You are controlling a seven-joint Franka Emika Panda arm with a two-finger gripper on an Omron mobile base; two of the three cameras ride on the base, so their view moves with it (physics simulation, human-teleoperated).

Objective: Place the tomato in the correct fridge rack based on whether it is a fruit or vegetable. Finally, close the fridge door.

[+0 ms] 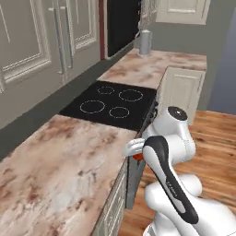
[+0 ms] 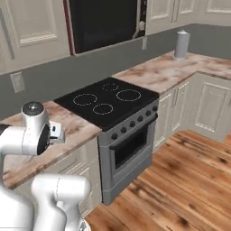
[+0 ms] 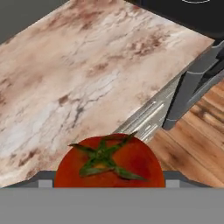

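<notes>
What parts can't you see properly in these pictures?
- Tomato, hand view: its lower part is hidden behind the gripper's grey body, and so is part of the fingers, so its grip can't be confirmed.
- Tomato, left base view: just a red sliver peeks out behind the arm.
- Grey canister on the far counter, right base view: too small to identify.

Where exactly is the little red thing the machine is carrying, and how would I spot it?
Start at the black glass stovetop set into the pinkish marble counter. Just past the counter's front edge beside it, the white arm's claw holds a small round red tomato. Its green star-shaped stem, facing the hand camera, marks it out as the sole red thing there.
</notes>
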